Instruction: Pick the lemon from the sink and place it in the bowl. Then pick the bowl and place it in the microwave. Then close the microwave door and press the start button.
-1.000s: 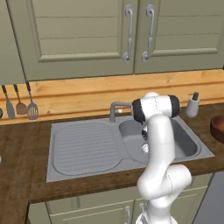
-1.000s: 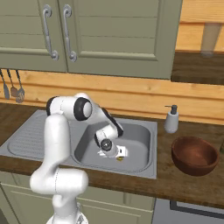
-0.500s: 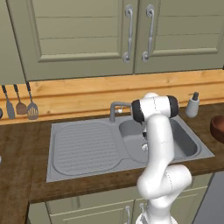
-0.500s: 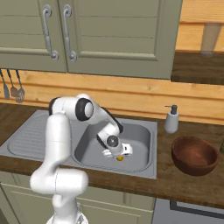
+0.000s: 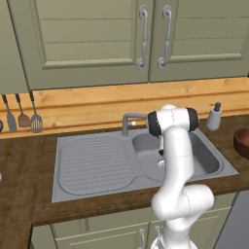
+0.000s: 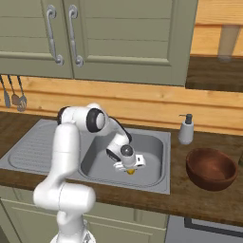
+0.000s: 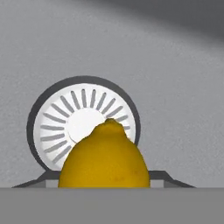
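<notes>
In the right base view the claw (image 6: 129,167) sits low in the sink (image 6: 152,144) at frame centre, over the lemon (image 6: 130,171), with the bowl (image 6: 210,168) on the worktop (image 6: 199,199) at right. In the hand view the lemon (image 7: 105,161) fills the bottom centre before the drain (image 7: 83,120), flanked by dark tips; whether the jaws already grip cannot be told. A sound grasp would centre the fruit and close fully before lifting.

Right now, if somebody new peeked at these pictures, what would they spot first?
Probably the white robot arm bending down into the sink, its gripper low over the basin floor. Next comes the bright yellow lemon, sitting just in front of the round white drain and very close to the hand camera. A reddish-brown bowl waits on the dark counter to the right of the sink, beside a soap dispenser.
</notes>
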